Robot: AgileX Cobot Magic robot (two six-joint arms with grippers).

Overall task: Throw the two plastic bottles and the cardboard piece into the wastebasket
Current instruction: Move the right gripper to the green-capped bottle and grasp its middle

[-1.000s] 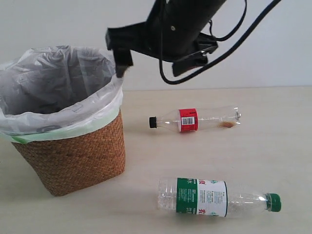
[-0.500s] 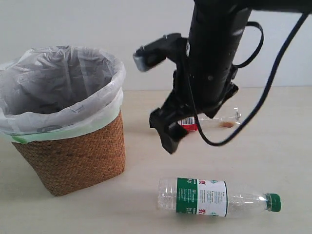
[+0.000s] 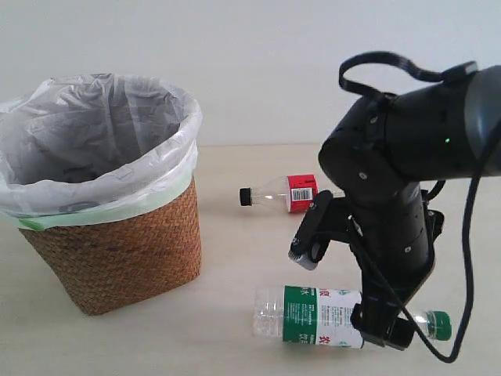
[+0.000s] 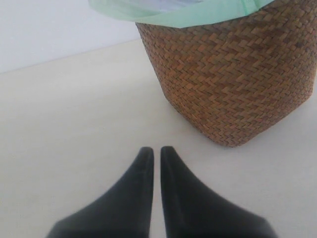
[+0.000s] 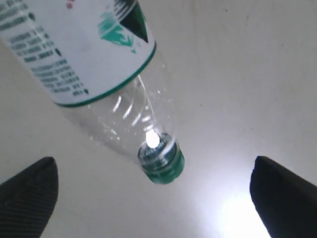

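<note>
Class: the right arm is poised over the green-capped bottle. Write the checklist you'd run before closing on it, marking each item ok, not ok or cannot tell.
1. Right gripper open: ok; its fingers stand wide, either side of the cap end.
2. Green-capped bottle lying flat on the table: ok.
3. Fingers low enough to pinch: cannot tell.
4. Red-labelled bottle apart from the target: ok.
5. Wastebasket upright, mouth open: ok.
6. Cardboard piece located: cannot tell; no view shows it.
</note>
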